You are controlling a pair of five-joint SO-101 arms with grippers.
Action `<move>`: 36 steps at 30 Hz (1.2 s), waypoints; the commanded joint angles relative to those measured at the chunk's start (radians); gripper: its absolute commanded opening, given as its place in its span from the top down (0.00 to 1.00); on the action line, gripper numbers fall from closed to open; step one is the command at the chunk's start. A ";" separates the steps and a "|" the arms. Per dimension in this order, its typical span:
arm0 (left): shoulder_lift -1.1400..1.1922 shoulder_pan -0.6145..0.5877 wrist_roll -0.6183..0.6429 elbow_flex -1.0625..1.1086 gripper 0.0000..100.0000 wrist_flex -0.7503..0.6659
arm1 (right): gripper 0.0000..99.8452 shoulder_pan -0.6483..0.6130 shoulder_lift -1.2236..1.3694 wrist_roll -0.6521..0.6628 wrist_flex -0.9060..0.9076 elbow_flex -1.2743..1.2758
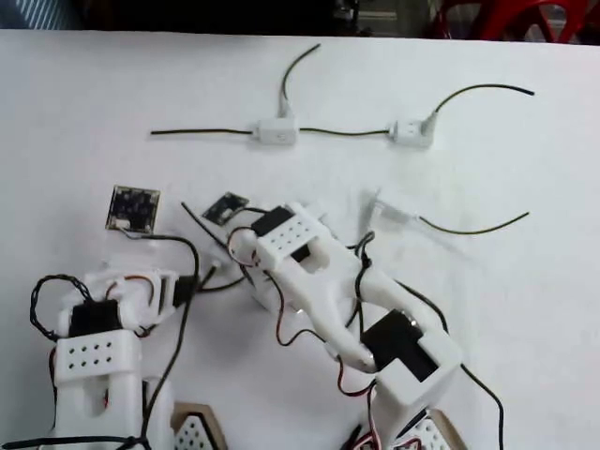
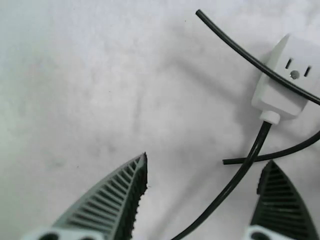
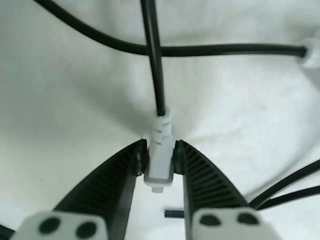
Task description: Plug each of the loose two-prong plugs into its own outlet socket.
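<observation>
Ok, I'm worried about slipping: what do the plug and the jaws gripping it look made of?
The plug: smooth white moulded plastic, judging by its ribbed collar. The right gripper jaws: matte dark plastic or rubber, hard to tell which, with ridged faces.

Near the far edge of the white bench (image 1: 75,103) two white outlet blocks lie in a row, the left block (image 1: 277,132) and the right block (image 1: 412,131), with a dark cord (image 1: 342,132) running between them; nearer, a loose plug (image 1: 389,210) lies flat, its thin cord (image 1: 473,228) trailing to the right; one arm (image 1: 94,342) sits at the near left; the other arm (image 1: 328,291) stretches diagonally across the middle, just beside the loose plug; a small dark board (image 1: 132,208) lies left of it.
</observation>
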 commanded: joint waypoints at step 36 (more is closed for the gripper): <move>-0.018 -0.008 -0.009 -0.002 0.65 -0.018 | 0.98 0.005 -0.182 0.054 0.031 -0.040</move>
